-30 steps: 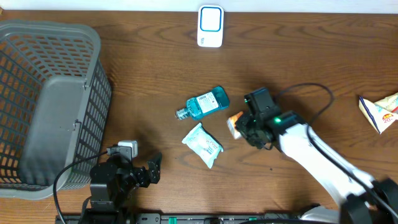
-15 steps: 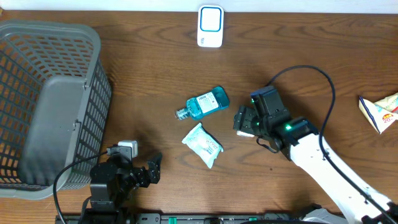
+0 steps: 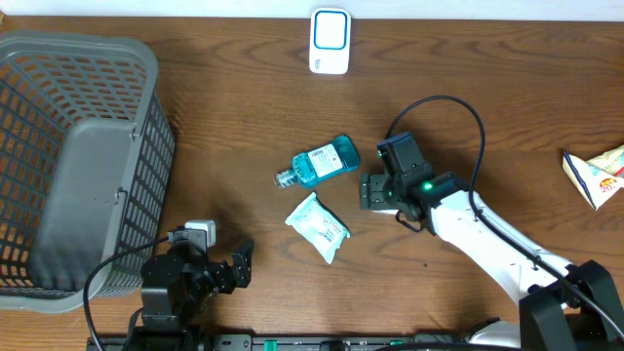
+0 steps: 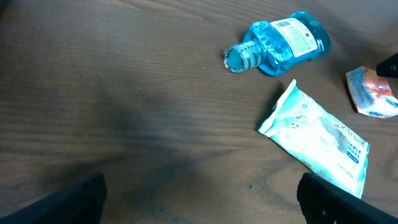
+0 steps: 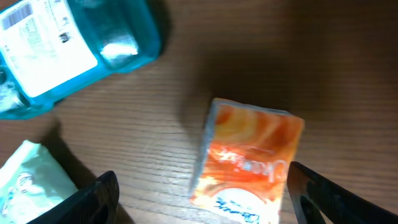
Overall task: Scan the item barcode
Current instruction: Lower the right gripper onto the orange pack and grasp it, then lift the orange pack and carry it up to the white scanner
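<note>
Left hand [image 4: 202, 208] at near edge, spread full, empty, parked well apart from the goods. Wipes pack [image 3: 318, 227] next out. Right hand [image 5: 202, 190] poised over orange packet [image 5: 249, 158], fingers wide to either side, gripping nothing. Packet lies flat on the surface [image 3: 244, 117] directly beneath, long axis crosswise to the closing line, so the fingers would meet its narrow width. Right arm clearly the nearer. Blue bottle [image 3: 320, 162] just beyond. Far edge: white device [image 3: 330, 41], likely the scanner, well apart from packet.
</note>
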`<state>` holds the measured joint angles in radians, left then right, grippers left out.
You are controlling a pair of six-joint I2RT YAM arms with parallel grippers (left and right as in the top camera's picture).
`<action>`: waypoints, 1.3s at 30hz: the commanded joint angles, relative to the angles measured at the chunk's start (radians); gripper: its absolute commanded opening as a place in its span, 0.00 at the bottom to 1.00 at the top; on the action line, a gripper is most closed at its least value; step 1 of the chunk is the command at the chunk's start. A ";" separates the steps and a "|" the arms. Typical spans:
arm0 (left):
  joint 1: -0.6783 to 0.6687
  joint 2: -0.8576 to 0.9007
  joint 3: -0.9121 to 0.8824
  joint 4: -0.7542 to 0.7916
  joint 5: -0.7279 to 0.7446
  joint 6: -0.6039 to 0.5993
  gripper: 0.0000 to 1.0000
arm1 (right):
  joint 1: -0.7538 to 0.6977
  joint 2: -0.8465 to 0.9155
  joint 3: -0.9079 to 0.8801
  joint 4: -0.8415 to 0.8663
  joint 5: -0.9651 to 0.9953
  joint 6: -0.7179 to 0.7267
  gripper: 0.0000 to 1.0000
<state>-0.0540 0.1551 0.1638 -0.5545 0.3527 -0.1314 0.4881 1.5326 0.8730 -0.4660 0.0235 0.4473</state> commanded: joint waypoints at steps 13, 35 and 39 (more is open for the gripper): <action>0.003 -0.002 -0.010 -0.014 -0.006 -0.005 0.98 | 0.090 0.128 0.010 0.010 0.198 0.046 0.68; 0.003 -0.002 -0.010 -0.014 -0.006 -0.005 0.98 | -0.021 0.178 0.237 -0.411 0.064 0.506 0.01; 0.003 -0.002 -0.010 -0.014 -0.006 -0.005 0.98 | -0.084 0.178 0.319 -0.579 -0.089 0.713 0.02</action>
<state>-0.0540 0.1551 0.1638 -0.5545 0.3527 -0.1310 0.4461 1.7100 1.1278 -0.9806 0.0803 0.8898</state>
